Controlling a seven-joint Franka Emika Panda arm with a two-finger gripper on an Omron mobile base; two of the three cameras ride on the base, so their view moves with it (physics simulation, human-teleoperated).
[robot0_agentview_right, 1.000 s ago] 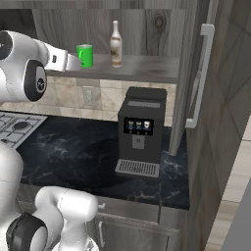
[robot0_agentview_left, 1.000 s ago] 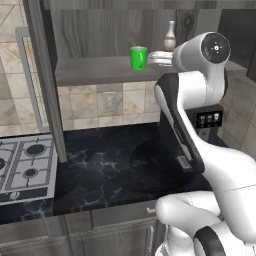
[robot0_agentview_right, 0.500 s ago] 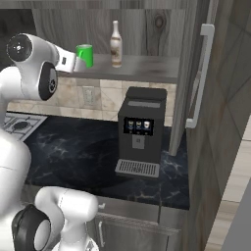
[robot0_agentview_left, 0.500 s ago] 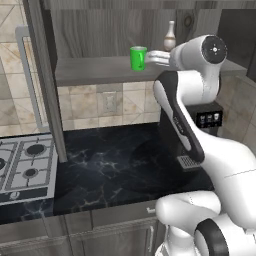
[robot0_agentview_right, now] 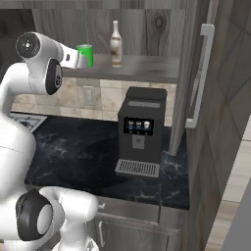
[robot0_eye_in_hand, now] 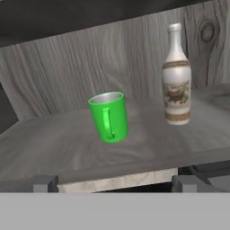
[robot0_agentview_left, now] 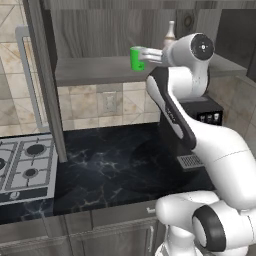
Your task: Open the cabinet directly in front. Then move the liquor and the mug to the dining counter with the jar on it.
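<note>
Hand view looks straight at the green mug (robot0_eye_in_hand: 108, 117), standing upright on the open cabinet's shelf (robot0_eye_in_hand: 54, 148) with its handle facing the camera. Well apart to its right stands the liquor bottle (robot0_eye_in_hand: 176, 76), label too blurred to read. The gripper (robot0_eye_in_hand: 114, 183) is spread wide, its fingertips (robot0_eye_in_hand: 44, 183) short of the shelf edge and holding nothing. Left base view: the arm hides most of the bottle (robot0_agentview_left: 170, 33) and part of the coffee machine (robot0_agentview_left: 205, 112). The gas hob (robot0_agentview_left: 22, 165) is cut off at the left edge.
</note>
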